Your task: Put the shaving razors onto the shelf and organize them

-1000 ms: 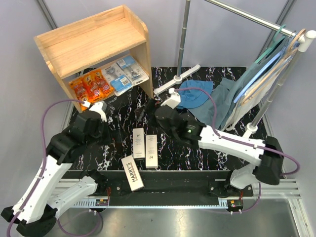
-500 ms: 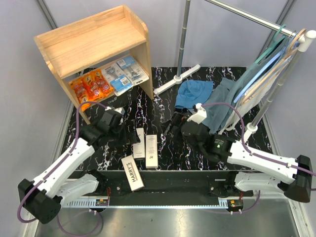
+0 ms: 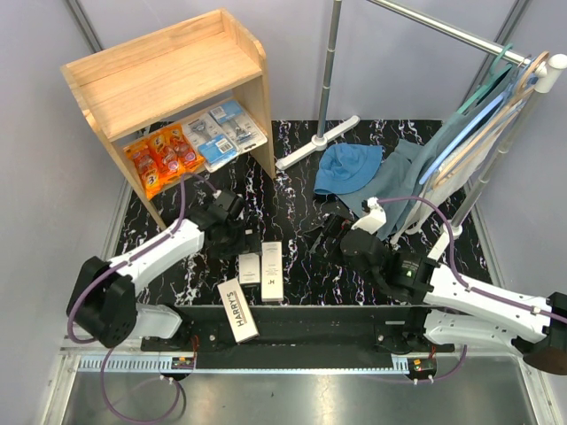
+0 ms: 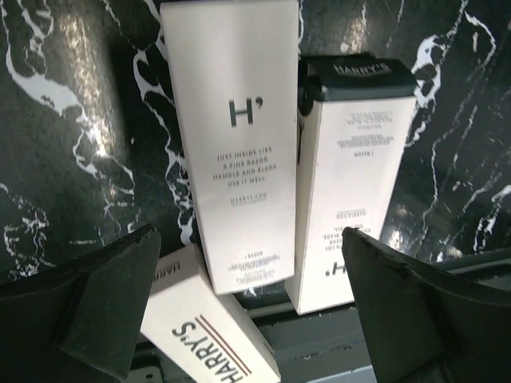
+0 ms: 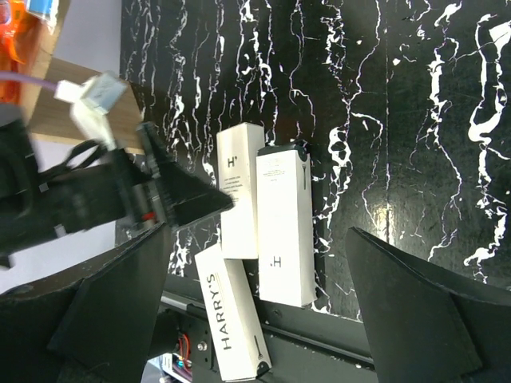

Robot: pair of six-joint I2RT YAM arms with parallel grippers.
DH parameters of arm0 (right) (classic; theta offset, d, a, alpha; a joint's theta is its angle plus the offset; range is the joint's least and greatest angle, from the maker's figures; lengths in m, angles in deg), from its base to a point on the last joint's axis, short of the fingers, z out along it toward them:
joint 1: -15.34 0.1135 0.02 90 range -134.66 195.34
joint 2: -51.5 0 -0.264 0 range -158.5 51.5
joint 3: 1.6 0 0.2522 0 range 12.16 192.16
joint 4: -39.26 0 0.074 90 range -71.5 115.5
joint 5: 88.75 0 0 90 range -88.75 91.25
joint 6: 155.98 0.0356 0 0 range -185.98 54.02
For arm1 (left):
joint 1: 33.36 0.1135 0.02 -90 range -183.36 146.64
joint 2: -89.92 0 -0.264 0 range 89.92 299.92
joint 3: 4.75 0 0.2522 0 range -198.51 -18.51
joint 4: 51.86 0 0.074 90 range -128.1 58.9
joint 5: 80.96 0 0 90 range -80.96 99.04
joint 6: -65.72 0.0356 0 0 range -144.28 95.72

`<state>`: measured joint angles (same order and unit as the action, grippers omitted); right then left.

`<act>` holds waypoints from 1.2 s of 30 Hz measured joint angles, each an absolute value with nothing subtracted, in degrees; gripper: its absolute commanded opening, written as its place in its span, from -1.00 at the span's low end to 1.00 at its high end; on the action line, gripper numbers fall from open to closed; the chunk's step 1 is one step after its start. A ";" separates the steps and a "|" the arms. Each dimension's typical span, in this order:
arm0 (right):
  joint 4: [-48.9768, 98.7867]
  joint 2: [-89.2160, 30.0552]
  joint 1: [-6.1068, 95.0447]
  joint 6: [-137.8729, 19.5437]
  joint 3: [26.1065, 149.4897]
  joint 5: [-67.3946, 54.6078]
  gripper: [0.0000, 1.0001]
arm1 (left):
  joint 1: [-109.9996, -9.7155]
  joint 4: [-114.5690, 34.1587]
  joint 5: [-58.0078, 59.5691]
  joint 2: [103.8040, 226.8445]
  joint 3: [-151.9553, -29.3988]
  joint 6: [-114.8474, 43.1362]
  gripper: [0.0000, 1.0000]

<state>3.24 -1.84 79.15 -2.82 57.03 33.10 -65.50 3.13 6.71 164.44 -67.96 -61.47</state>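
Down front, my left gripper (image 4: 249, 235) hangs wide open, empty. Three long white Harry's razor boxes (image 4: 231, 144) lie crowded together; closing on one, I may drag neighbours.

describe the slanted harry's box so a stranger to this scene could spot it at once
On the black marble table, find the three long white boxes at the middle of its near edge. The slanted box is the nearest, partly over the front edge. It alone shows HARRY'S in big letters; its two neighbours lie straight, side by side.
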 measured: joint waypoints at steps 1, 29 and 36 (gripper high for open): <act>3.22 -1.49 79.15 -2.69 56.92 33.08 0.99 | -65.50 2.63 6.87 165.62 -68.13 -61.23 0.95; 1.40 4.32 79.15 0.54 51.78 33.08 0.99 | -65.35 -4.82 11.22 174.36 -68.64 -58.82 0.64; 1.14 4.48 79.15 0.78 51.50 33.08 0.99 | -65.19 -5.48 11.37 177.07 -68.64 -58.56 0.52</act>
